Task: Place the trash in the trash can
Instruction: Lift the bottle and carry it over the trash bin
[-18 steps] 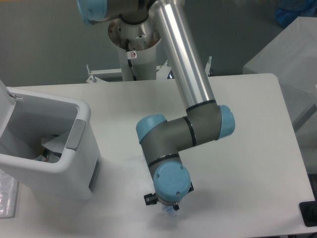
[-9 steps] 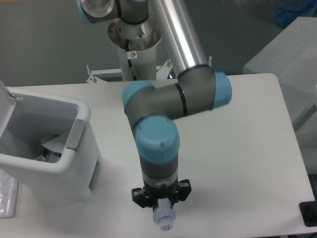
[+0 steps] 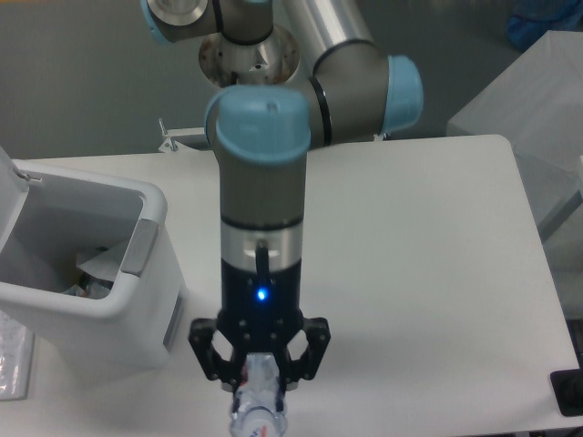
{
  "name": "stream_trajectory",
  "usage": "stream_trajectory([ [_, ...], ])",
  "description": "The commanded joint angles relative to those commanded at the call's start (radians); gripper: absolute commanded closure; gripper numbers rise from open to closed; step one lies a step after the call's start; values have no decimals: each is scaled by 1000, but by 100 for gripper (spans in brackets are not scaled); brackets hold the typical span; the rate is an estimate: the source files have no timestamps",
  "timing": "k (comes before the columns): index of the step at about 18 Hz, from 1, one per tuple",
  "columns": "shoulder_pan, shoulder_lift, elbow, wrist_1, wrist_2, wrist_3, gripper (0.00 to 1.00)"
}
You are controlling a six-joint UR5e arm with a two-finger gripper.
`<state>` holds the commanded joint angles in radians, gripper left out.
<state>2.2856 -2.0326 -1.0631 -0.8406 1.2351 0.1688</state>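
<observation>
My hand: it points down at the near edge of the scene, black fingers on either side of the bottle's upper part, closed around it and holding it.
Water bottle: clear plastic, gripped between my fingers and hanging down from them; its lower part runs out of the picture at the near edge, and it is held well clear of the desk. A small red mark shows on it low down.
My arm: the grey wrist section with its blue cap stands almost upright above my hand, with a small blue light lit on the black part just above the fingers.
Trash can: white and boxy, standing on the left of the desk, well apart from my hand; lid swung open to the far left, grey panel on the side facing me.
Inside the trash can: a crumpled pale wrapper lies at the bottom.
Desk: white, with the trash can at its left.
</observation>
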Motion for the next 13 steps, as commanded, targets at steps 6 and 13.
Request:
stream_trajectory([
  [6, -44, 89, 2, 0, -104, -84, 52],
  [13, -92, 199, -72, 0, -237, -104, 51],
])
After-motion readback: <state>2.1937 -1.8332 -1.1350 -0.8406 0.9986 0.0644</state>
